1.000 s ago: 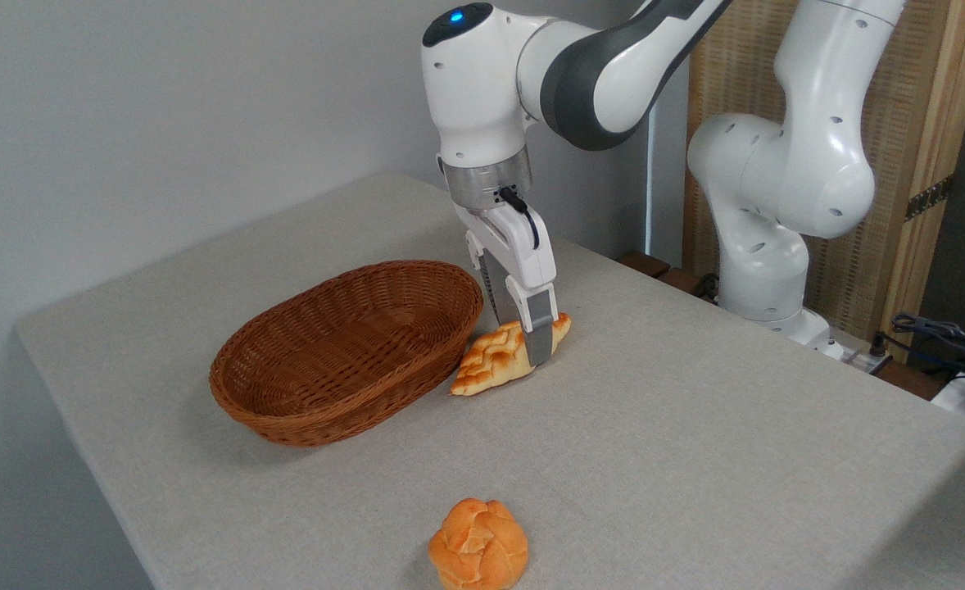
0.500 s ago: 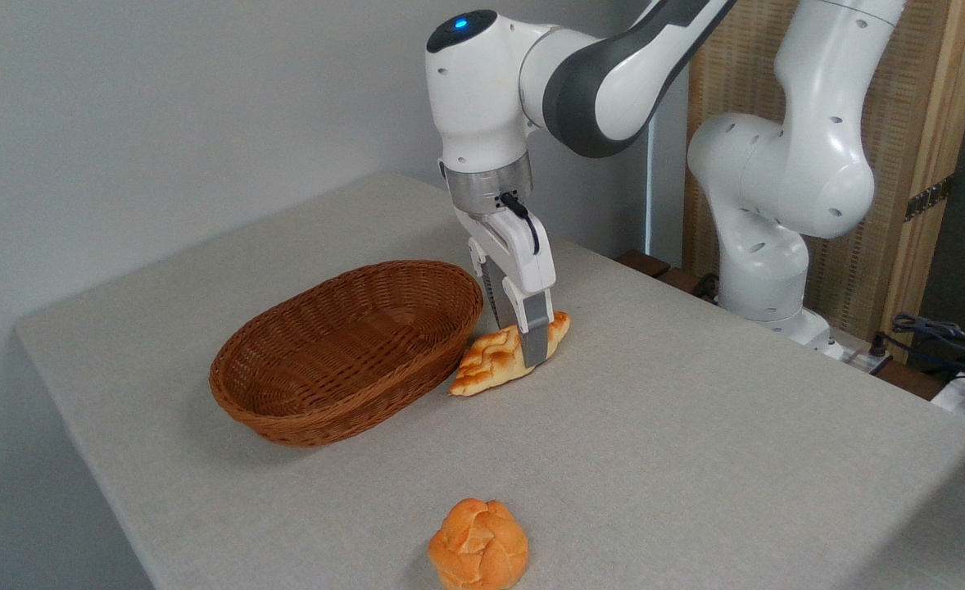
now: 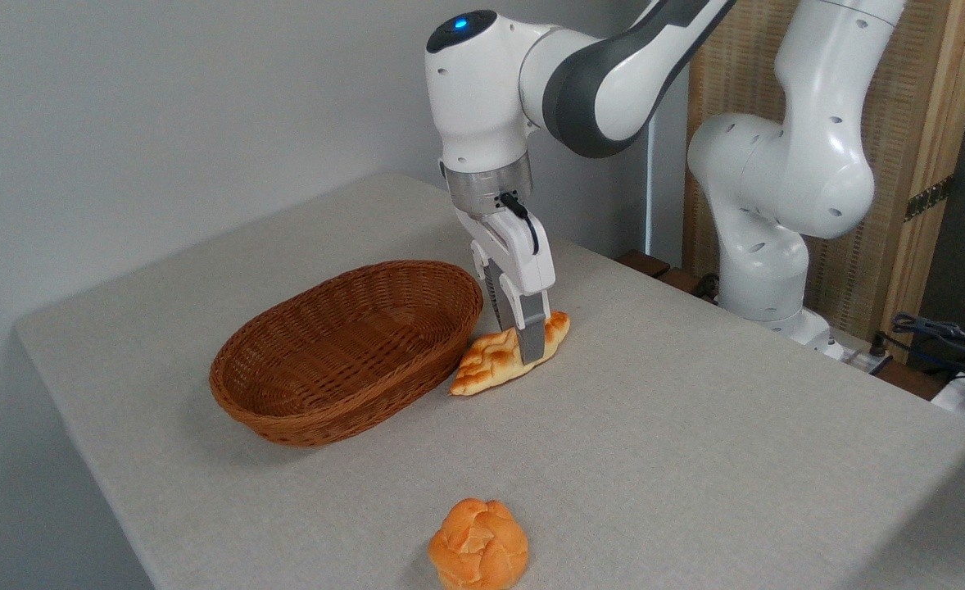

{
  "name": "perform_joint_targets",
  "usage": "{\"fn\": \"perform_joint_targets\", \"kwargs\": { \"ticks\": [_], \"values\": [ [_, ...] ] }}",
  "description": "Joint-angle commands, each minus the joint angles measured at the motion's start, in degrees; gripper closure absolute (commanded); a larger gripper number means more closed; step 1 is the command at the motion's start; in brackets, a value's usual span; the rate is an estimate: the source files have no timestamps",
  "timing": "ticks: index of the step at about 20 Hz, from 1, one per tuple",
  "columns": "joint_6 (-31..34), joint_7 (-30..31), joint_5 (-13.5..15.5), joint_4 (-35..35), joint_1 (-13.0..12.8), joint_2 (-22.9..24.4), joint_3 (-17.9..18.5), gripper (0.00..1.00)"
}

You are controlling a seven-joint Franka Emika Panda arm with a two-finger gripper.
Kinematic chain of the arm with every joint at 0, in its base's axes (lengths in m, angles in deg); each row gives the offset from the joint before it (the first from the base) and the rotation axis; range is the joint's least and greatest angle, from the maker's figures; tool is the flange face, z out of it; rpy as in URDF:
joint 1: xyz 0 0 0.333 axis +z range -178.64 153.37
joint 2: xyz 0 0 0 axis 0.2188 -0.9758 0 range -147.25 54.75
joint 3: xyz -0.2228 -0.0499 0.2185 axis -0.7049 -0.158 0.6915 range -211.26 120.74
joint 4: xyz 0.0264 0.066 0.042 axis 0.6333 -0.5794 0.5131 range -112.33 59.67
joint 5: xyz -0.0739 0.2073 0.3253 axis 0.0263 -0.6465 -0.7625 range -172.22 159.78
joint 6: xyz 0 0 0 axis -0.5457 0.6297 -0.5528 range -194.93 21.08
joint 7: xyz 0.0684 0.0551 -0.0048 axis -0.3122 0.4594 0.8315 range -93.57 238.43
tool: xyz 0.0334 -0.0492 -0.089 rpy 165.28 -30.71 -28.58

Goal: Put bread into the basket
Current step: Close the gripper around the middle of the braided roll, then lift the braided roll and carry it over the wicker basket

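Claw downward (fingers half open, closing), wrist vertical.

- bread: golden braided loaf with pointed ends, lying flat on the tabletop, just beside the basket.
- basket: oval reddish-brown wicker (shallow, flared), upright.

Shell: my links are glossy white, rounded, dotted with small recessed screw holes.
Joint covers: dark grey bands at my elbow.
Indicator: a blue light glows on my dark wrist cap.
Flange: a brushed metal ring sits below my wrist.
Cable: a short black lead loops beside it.
Hand: white body, grey fingers.
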Motion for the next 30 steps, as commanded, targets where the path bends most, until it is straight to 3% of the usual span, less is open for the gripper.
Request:
{"fn": "perform_joint_targets", "kwargs": {
  "ticks": [1, 10, 12, 14, 20, 22, 25, 26, 29, 30],
  "values": [
    [2.02, -4.92, 0.58, -0.49, 1.28, 1.2, 0.91, 0.88],
    [5.52, -5.19, -0.47, 2.4, 2.95, 1.29, 0.82, 0.87],
    [8.33, -5.02, -3.01, 4.86, 3.22, 1.29, 0.91, 0.87],
    [10.71, -5.37, -7.22, 7.23, 5.41, 1.37, 0.74, 0.87],
    [10.37, -5.02, -6.8, 16.46, 5.94, 0.24, 0.91, 0.86],
    [10.37, -4.58, -4.97, 18.92, 5.94, -1.51, 0.39, 0.85],
    [10.46, -1.43, 3.37, 25.76, 5.86, -8.44, -1.28, 0.81],
    [10.46, 0.32, 4.53, 28.83, 5.86, -11.51, -2.51, 0.8],
    [10.46, 9.71, 4.71, 37.19, 5.86, -21.09, -7.07, 0.78],
    [10.28, 11.66, 4.45, 38.78, 5.77, -23.73, -8.65, 0.72]
  ]
}}
